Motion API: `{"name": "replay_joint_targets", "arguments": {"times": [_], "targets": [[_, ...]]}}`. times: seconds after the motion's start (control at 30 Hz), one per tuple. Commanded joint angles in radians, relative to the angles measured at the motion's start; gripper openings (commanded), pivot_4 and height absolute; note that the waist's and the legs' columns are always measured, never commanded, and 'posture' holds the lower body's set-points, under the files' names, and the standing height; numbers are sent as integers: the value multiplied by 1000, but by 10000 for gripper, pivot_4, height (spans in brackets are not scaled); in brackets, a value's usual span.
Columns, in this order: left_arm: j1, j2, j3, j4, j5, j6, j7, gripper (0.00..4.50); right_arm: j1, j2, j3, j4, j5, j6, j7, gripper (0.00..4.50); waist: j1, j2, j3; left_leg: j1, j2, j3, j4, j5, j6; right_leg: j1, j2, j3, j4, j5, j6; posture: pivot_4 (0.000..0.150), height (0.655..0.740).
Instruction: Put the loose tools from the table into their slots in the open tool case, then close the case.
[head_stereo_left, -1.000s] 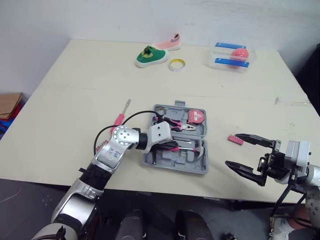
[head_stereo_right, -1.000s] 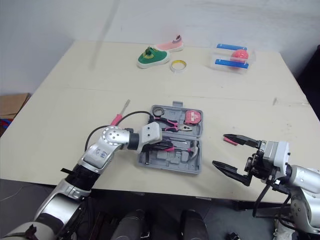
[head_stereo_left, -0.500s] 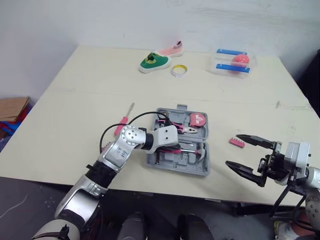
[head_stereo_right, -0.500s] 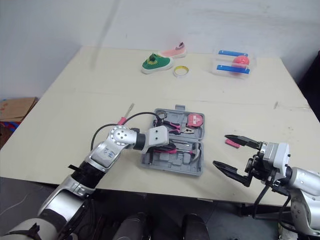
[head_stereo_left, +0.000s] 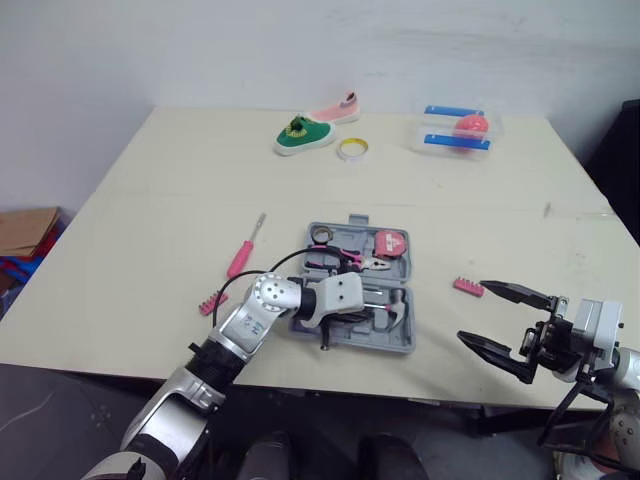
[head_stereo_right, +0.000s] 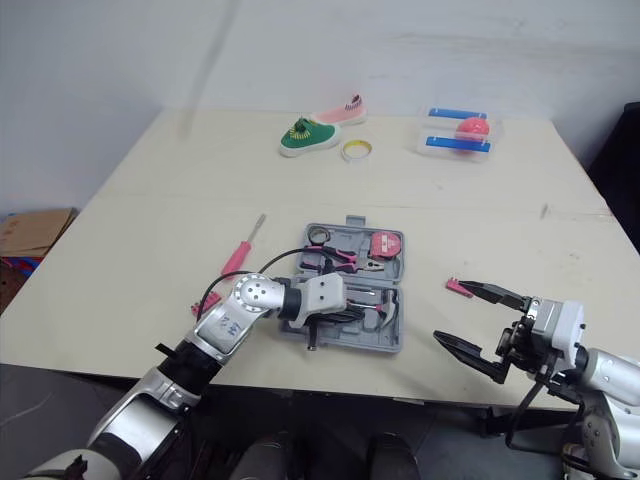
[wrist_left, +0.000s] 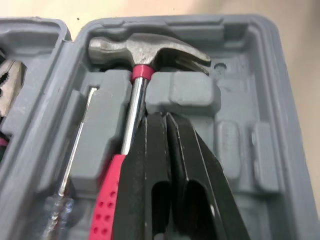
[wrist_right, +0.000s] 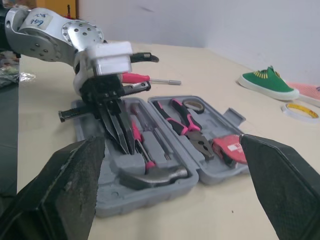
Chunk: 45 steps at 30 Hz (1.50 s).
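Note:
The grey tool case lies open near the table's front edge. A hammer and a clear-handled screwdriver sit in its near half; pliers and a pink tape measure lie in the far half. My left gripper is shut with nothing in it, fingers pointing down beside the hammer's red handle. My right gripper hangs wide open off the case's right side. Loose on the table are a pink screwdriver and two pink bit holders.
At the table's far side are a green shoe, a pink shoe, a yellow tape roll and a clear box with blue bars and a pink ball. A cardboard box sits on the floor at the left.
The head camera has shifted. My left gripper has edged toward the case's front edge over the hammer slot. My right gripper stays open in the same place.

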Motion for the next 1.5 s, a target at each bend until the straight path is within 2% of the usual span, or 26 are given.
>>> {"name": "replay_joint_targets", "arguments": {"times": [0.03, 0.13, 0.2, 0.4, 0.53, 0.7, 0.73, 0.93, 1.03, 1.17, 1.3, 1.5], "targets": [[0, 19, 102, -47, -93, -50, -33, 600, -11, -3, -48, 20, 21, -33, 21, 45000, -2, -1, 7, -1, 0, 0, -1, 2, 0, -2, 0, 0, 0, 0, 0, 1500, 7400], [7, 32, 208, -133, -217, -28, -62, 600, -21, -8, -58, 57, 23, -45, 40, 45000, -1, -1, 14, -8, -1, 2, -3, 6, 3, -11, 1, 0, 2, 0, -1, 1500, 7400], [23, 54, 273, -184, -285, -35, -85, 600, -28, -10, -68, 75, 25, -47, 46, 45000, 0, -1, 15, -15, -1, 2, -2, 12, -4, -16, 2, -1, 3, 0, -1, 1500, 7400], [93, 157, 434, -286, -408, 1, -90, 600, -46, -24, -107, 121, 30, -47, 54, 45000, -1, -2, 19, -16, -3, 3, -1, 12, -1, -15, 3, -3, 2, 1, 2, 1500, 7400], [264, 313, 637, -315, -452, 19, -74, 18308, -67, -64, -165, 221, 9, -88, 80, 45000, -11, -3, 23, -15, -3, 3, -1, 9, 5, -15, 2, 0, 2, 3, 4, 1500, 7400], [454, 410, 907, -250, -462, -16, 8, 41815, -88, -110, -226, 389, -14, -167, 124, 45000, -20, -4, 24, -14, -2, 2, -4, 9, 3, -16, 1, 0, 2, 2, 2, 1500, 7400], [478, 423, 975, -216, -465, -26, 37, 44572, -92, -119, -240, 441, -23, -198, 131, 45000, -22, -4, 24, -14, -2, 2, -5, 9, 3, -16, 1, -1, 1, 2, 2, 1500, 7400], [598, 515, 1273, 35, -460, -102, 137, 44572, -100, -167, -319, 750, -79, -374, 106, 45000, -27, -5, 25, -14, -2, 2, -10, 5, -4, -18, 1, -1, -2, 1, 1, 1500, 7400], [628, 564, 1356, 167, -473, -133, 144, 44572, -105, -196, -340, 872, -96, -437, 85, 45000, -28, -5, 25, -14, -2, 4, -10, 3, -5, -18, 1, -1, -4, 1, 0, 1500, 7400], [676, 586, 1372, 242, -462, -173, 124, 44572, -109, -216, -347, 950, -96, -467, 74, 45000, -29, -5, 25, -14, -2, 5, -10, 3, -5, -20, -1, 1, -3, 1, 0, 1500, 7400], [700, 559, 1356, 196, -484, -166, 117, 44572, -110, -197, -329, 916, -74, -455, 85, 45000, -29, -5, 25, -14, -2, 4, -11, 3, -6, -22, -1, 2, -1, 1, 0, 1500, 7400], [772, 517, 1271, -20, -523, -103, 41, 44572, -109, -108, -244, 609, 2, -306, 102, 45000, -32, -4, 25, -15, -1, 5, -12, 4, -7, -24, -1, 2, 0, 0, -2, 1500, 7400]]}}
